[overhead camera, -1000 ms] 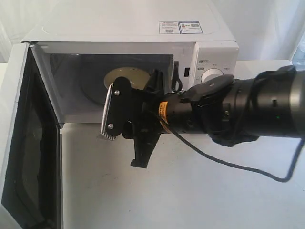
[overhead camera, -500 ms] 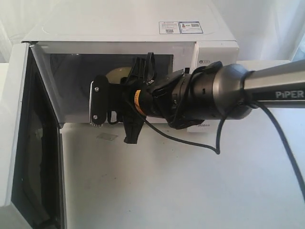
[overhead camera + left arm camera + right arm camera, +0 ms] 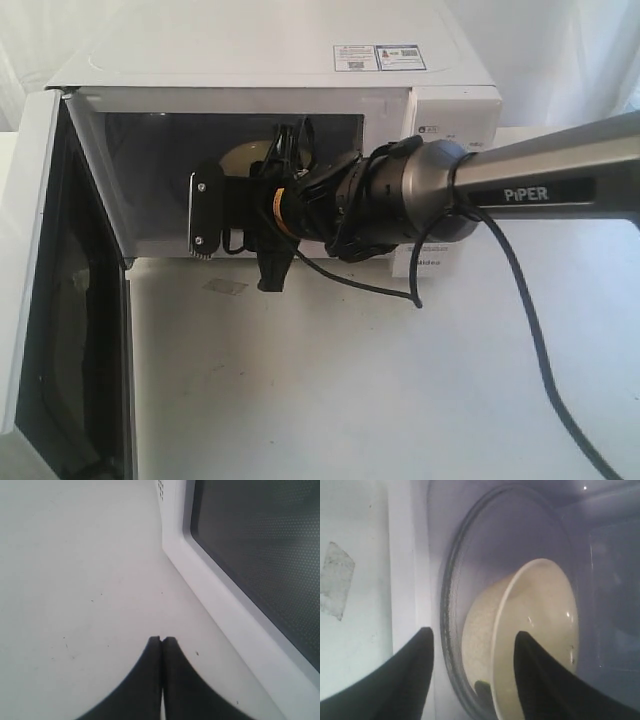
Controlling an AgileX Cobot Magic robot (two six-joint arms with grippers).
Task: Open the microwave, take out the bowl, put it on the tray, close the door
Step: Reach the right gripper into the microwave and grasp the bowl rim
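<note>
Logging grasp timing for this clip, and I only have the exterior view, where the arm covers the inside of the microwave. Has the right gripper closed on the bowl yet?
Observer: No. The right wrist view shows the right gripper open, its fingers on either side of the near rim of the bowl. I cannot tell whether they touch it.
Operator: And the left gripper? It is nowhere in my view.
Observer: The left wrist view shows the left gripper shut and empty, over the table beside the open door.
</note>
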